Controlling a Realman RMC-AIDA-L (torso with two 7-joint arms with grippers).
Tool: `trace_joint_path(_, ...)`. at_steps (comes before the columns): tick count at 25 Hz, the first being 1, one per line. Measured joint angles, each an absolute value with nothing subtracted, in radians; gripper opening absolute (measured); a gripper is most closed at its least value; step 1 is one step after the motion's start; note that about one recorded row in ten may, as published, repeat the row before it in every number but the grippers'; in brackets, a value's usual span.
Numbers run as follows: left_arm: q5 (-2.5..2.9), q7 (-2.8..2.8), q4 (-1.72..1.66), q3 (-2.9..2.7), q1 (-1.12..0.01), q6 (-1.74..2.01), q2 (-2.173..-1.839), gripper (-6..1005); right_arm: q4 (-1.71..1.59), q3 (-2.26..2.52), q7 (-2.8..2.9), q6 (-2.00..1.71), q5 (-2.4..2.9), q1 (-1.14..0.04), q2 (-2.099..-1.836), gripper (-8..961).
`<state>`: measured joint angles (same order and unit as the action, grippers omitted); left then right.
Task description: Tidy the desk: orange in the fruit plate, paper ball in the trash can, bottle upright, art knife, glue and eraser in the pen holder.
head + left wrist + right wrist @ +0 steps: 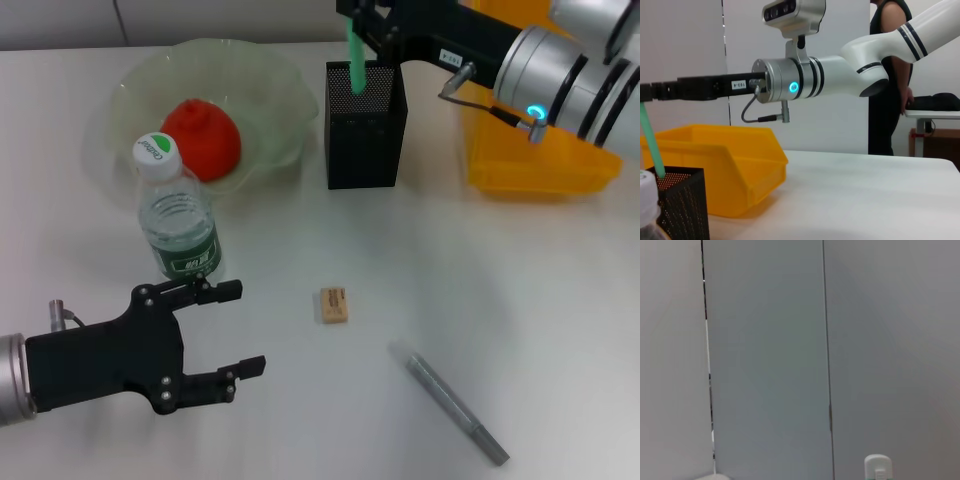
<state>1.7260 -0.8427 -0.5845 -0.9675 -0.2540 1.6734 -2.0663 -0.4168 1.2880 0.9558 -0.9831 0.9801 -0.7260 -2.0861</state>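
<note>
The orange [200,138] lies in the pale green fruit plate [270,80] at the back left. Just in front of the plate the bottle [180,225] stands upright, white cap on. At the back, my right gripper [352,12] is shut on a slim green stick, the glue [355,62], whose lower end dips into the black mesh pen holder [365,140]; the left wrist view shows the same glue [651,137] and pen holder [682,210]. The tan eraser [333,304] lies mid-table. A grey art knife [455,405] lies front right. My left gripper [250,328] hangs open, front left. The paper ball is out of view.
The yellow trash can [530,165] stands right of the pen holder, under my right arm, and also shows in the left wrist view as the trash can [730,165]. A person stands beyond the table's right side.
</note>
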Motion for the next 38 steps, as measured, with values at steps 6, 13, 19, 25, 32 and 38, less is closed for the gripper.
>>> trace_joint_path(6,1.726,-0.842,-0.584,-0.965,-0.253,1.674,-2.066,791,-0.382,1.287,0.954,-0.974,0.979,-0.729,-2.09,195)
trace_joint_path(13,1.723,-0.842,-0.591,-0.964,-0.243,1.685,-2.062,791,-0.37,1.291,0.954,-0.949,0.978,-0.715,-2.091,230)
trace_joint_path(19,1.719,-0.842,-0.593,-0.957,-0.214,1.708,-2.047,790,-0.534,1.32,1.088,-1.002,1.01,-0.599,-2.082,363)
trace_joint_path(25,1.723,-0.842,-0.594,-0.925,-0.194,1.73,-2.042,790,-1.031,1.335,1.534,-1.037,1.36,-0.369,-2.08,474)
trace_joint_path(32,1.725,-0.842,-0.594,-0.925,-0.191,1.731,-2.041,789,-1.379,1.332,2.085,-1.332,1.998,-0.405,-2.079,636)
trace_joint_path(38,1.725,-0.842,-0.594,-0.925,-0.193,1.73,-2.04,789,-1.303,1.387,2.211,-1.516,2.318,-0.593,-2.084,735)
